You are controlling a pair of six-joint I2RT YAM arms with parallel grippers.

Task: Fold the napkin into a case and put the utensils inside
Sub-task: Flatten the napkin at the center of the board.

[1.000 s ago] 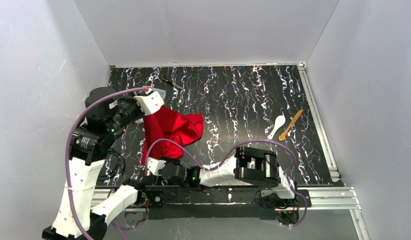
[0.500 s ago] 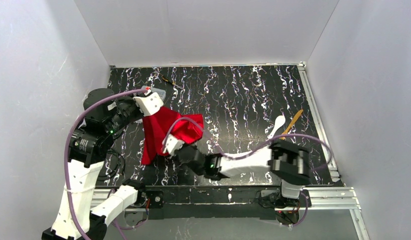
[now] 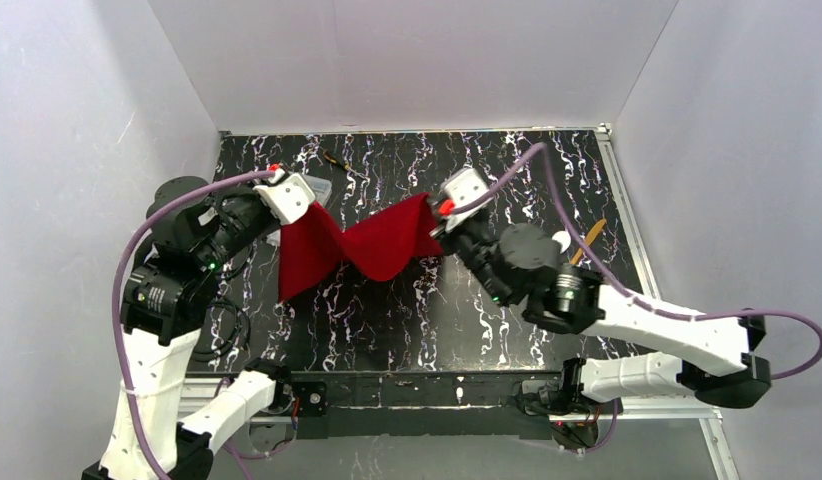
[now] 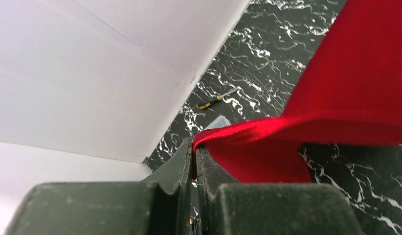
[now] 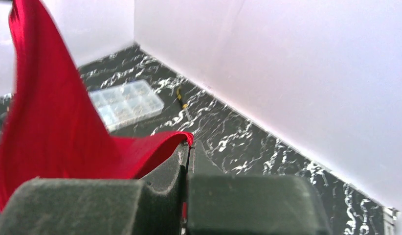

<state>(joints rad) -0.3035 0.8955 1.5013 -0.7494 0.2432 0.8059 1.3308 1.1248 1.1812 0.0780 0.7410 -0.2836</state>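
The bright red, slightly shiny square cloth napkin (image 3: pixel 362 245) is stretched in the air between the two arms, over the left half of the black, white-veined marble-pattern table (image 3: pixel 507 180). The left jaws are clamped shut on one corner of it, and the right jaws are pinched shut on the opposite end. The cloth sags in the middle, and a flap hangs down below the left grip.

The clear plastic compartment box (image 5: pixel 125 103) lies just behind the left jaws, and the thin black-and-yellow tool (image 3: pixel 337 160) lies near the back wall. On the right side of the table, well apart from the napkin, lie the white plastic spoon (image 3: pixel 559 240), partly hidden by the right arm (image 3: pixel 547 280), and the slender yellow-gold utensil (image 3: pixel 592 235).
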